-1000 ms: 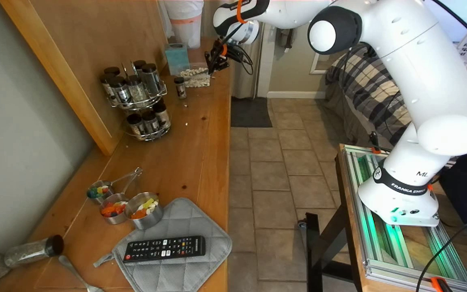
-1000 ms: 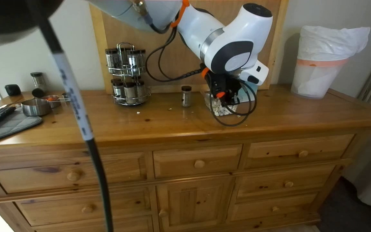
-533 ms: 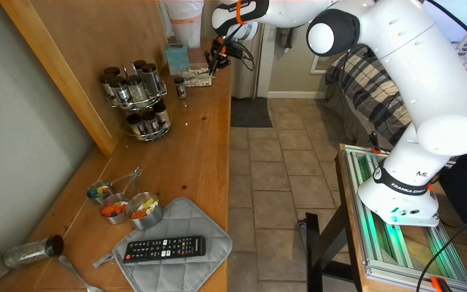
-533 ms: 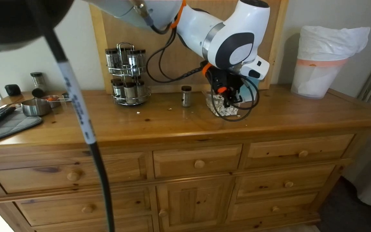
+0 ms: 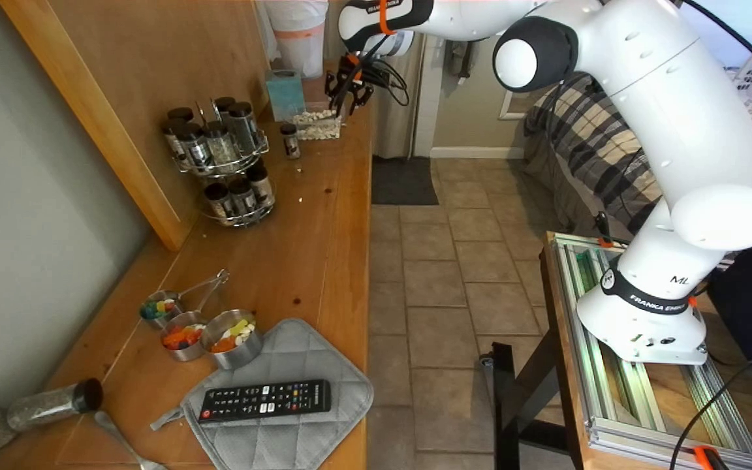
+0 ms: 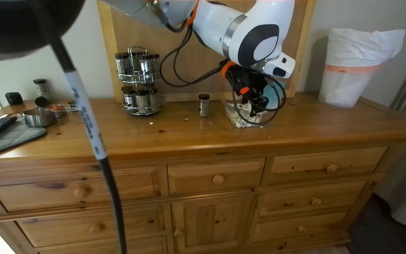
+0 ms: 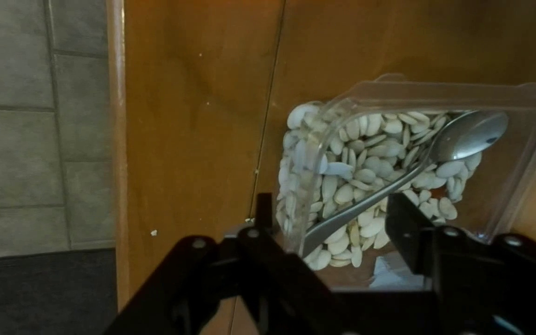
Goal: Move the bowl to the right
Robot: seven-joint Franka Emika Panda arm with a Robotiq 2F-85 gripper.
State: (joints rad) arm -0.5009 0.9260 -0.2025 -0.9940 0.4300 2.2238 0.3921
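The bowl is a clear plastic tub (image 7: 449, 95) part-filled with pale flat seeds; in an exterior view the bowl (image 5: 318, 132) stands on the wooden dresser top. A metal spoon (image 7: 370, 200) lies across the seeds, its handle end near the tub's wall. My gripper (image 7: 329, 209) is open in the wrist view, its two fingers wide apart. One finger shows outside the tub wall, the other over the seeds; the spoon handle's end shows between them, not pinched. Seen in an exterior view, the gripper (image 6: 252, 112) sits low at the bowl and partly hides it.
A small spice jar (image 5: 291, 141) stands close beside the bowl, with the two-tier spice rack (image 6: 141, 83) farther along. Behind is a blue tissue box (image 5: 286, 96). A lined bin (image 6: 352, 84) stands at the dresser's far end. The dresser's edge (image 7: 119, 153) drops to the floor.
My gripper's jaws have spread apart, and the gripper has risen slightly. The bowl shifted slightly to the right in an exterior view during the first half second.
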